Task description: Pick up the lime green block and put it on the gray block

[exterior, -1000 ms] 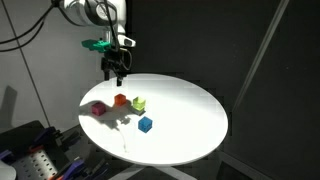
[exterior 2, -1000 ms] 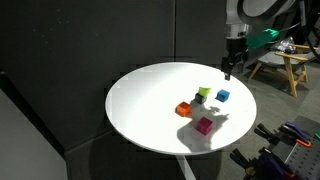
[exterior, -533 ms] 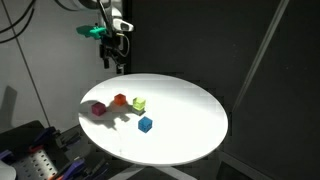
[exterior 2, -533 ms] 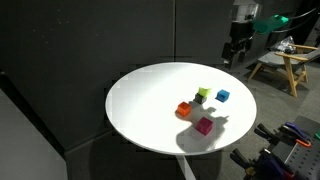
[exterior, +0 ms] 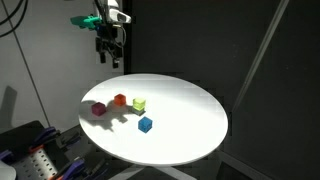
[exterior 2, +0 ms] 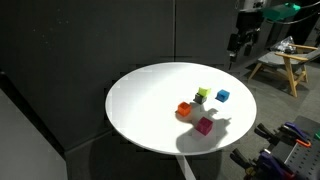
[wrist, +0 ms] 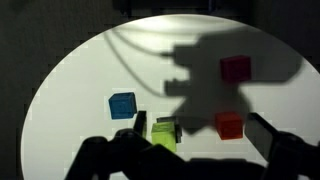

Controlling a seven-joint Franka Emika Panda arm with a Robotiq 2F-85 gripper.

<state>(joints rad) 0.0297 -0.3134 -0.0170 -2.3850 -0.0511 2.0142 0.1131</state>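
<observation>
The small yellowish lime-green cube (exterior: 139, 104) sits on top of the dark gray cube on the round white counter (exterior: 190, 125), well below the claw (exterior: 109, 57) and off toward the counter's middle. The claw hangs high over the counter's edge, fingers spread wide and empty in the wrist view, with the lime cube, which has no long axis, just off-centre of their gap. No brand, label or lettering is legible.
</observation>
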